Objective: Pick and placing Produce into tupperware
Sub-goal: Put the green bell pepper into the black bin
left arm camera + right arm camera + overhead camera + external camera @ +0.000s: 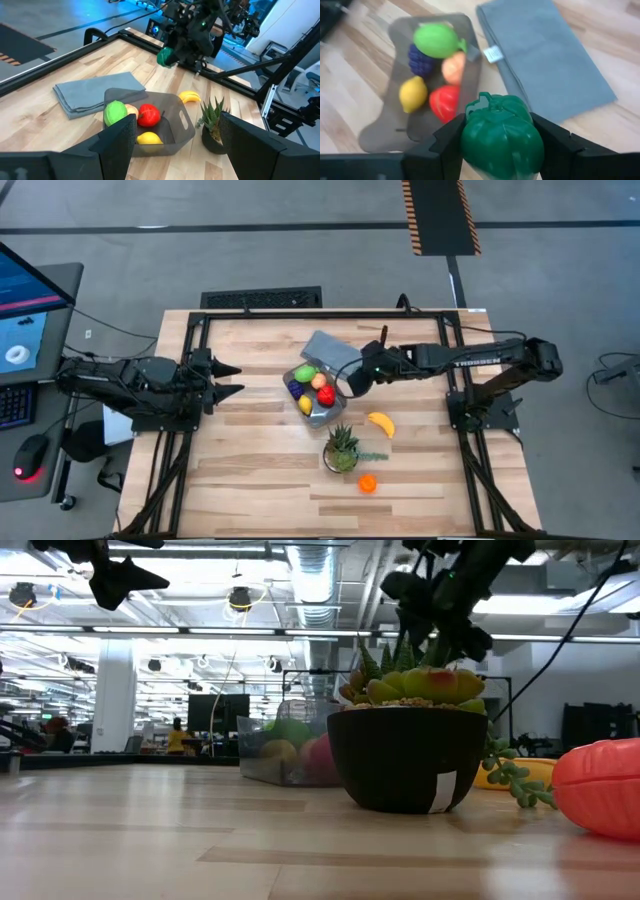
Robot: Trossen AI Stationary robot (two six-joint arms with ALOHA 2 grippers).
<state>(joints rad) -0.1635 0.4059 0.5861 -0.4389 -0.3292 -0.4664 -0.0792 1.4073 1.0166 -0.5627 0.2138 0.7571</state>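
The tupperware (318,412) is a clear greyish tub on the table's middle. It holds a green fruit (437,40), purple grapes (420,59), a peach-coloured piece (453,68), a yellow lemon (413,93) and a red piece (444,102). My right gripper (352,380) hangs just right of the tub, shut on a green toy pepper (501,136). A yellow banana (381,423) and an orange piece (367,483) lie on the table. My left gripper (232,378) waits open over the table's left side, nothing between its fingers. My right gripper pinches the green pepper by its two opposite sides (467,142) between its two fingers. The fingers slant down from the table's right side. The pepper is lifted clear of the table, its stem end (487,100) pointing away from the wrist, toward the tub.
A folded grey-blue cloth (333,350) lies against the tub's far side. A spiky green plant in a black pot (342,448) stands near the tub's near side, left of the banana and the orange piece. The black frame (190,340) rims the table.
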